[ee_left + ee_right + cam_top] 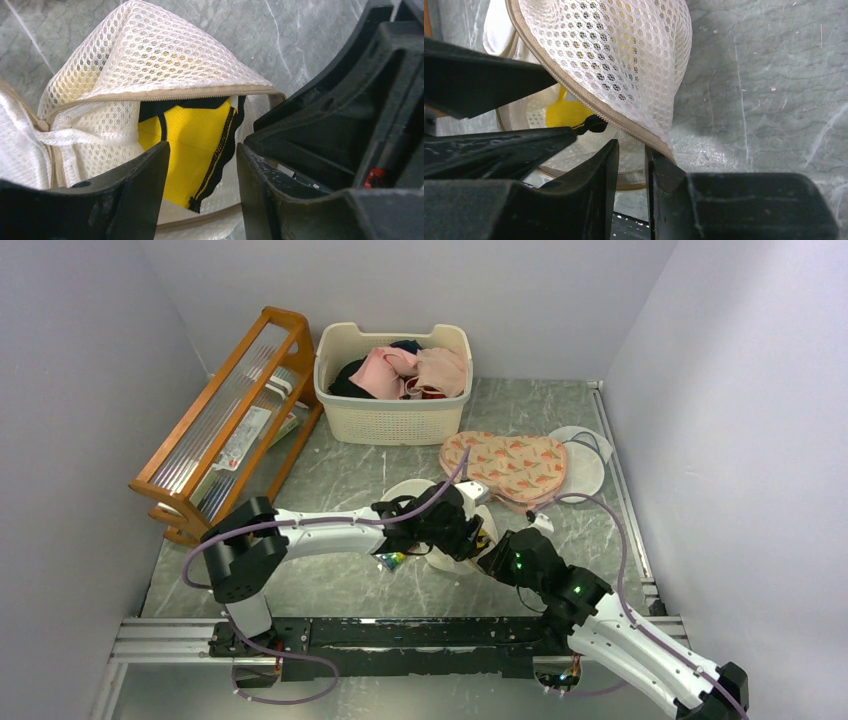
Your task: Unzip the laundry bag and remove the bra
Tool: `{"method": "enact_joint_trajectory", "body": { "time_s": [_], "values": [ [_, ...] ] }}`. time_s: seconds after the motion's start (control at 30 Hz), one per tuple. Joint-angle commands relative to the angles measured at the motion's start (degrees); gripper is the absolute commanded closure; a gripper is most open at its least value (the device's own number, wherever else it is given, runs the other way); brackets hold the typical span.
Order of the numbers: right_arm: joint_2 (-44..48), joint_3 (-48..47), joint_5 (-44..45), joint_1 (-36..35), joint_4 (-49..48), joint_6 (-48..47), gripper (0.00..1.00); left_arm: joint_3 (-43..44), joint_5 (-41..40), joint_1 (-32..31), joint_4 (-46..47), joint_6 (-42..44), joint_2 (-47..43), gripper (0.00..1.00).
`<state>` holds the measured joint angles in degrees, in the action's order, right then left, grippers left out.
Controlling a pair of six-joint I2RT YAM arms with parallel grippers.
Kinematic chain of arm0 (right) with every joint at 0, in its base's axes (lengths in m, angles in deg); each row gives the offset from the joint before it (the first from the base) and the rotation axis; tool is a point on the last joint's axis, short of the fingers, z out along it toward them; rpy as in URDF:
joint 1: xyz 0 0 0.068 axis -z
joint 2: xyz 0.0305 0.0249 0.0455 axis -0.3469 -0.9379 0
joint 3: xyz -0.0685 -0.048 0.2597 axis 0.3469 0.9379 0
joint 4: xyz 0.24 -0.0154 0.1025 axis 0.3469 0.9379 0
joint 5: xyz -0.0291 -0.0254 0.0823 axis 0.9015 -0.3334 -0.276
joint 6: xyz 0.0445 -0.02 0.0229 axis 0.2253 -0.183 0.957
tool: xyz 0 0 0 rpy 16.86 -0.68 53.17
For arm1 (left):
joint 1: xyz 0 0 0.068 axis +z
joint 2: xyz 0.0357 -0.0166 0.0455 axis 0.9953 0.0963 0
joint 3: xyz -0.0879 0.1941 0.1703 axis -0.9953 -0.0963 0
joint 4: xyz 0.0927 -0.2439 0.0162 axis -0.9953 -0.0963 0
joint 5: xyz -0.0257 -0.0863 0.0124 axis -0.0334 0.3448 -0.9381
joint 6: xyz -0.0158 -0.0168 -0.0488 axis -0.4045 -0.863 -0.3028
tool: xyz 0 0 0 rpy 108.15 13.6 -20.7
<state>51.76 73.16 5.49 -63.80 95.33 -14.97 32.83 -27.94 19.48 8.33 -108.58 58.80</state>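
1. The laundry bag (pixel 150 60) sits mid-counter (pixel 350 480), near the arms, its mesh lid raised, zip open.
2. The right fingers (pixel 589 180) pinch the lid's zip rim.
3. The left fingers (pixel 140 180) stand spread before the yellow bra (pixel 190 135) inside.

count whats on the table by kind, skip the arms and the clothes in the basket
racks: 1, orange-brown wooden slatted rack
baskets: 1, cream plastic slotted basket
laundry bags: 1, white mesh laundry bag with beige zip
loose fabric pieces: 2, peach carrot-print fabric piece, flat white round mesh disc
packets: 1, small blue-green-yellow packet
total: 6
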Motion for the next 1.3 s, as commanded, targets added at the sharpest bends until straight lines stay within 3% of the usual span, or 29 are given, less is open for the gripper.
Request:
{"method": "enact_joint_trajectory", "body": {
  "time_s": [0.0,0.1,0.2,0.5,0.7,0.87,1.07,1.27],
  "values": [
    [1.4,-0.3,2.5,-0.2,1.6,1.3,0.74,3.1,2.5,-0.3,2.6,0.9,2.4,0.33],
    [2.2,-0.6,3.4,-0.2,2.0,1.2,0.73,3.7,3.3,-0.9,3.5,1.9,2.9,0.24],
    [2.5,-0.9,3.8,-0.2,1.8,1.2,0.73,5.3,1.3,-1.8,2.2,4.1,4.4,0.24],
    [3.0,-0.3,4.3,-0.2,1.7,1.8,0.72,10.3,-7.5,-2.1,-5.6,7.1,8.9,0.51],
    [5.8,-0.5,6.7,-0.2,2.0,2.1,0.7,9.2,-5.7,-2.1,-5.4,7.9,6.6,0.71],
    [6.5,-0.7,7.9,-0.2,-1.6,-1.7,0.62,5.8,-3.1,-2.1,-2.9,7.1,1.1,0.91],
    [0.5,-2.8,10.3,-0.2,-6.4,-6.5,0.46,1.8,-0.9,-2.1,-0.2,6.1,-5.4,0.93],
    [-5.8,-1.7,8.6,-0.2,-12.7,-7.8,0.46,2.0,0.3,-2.1,1.9,6.3,-10.6,0.93]
  ]
}}
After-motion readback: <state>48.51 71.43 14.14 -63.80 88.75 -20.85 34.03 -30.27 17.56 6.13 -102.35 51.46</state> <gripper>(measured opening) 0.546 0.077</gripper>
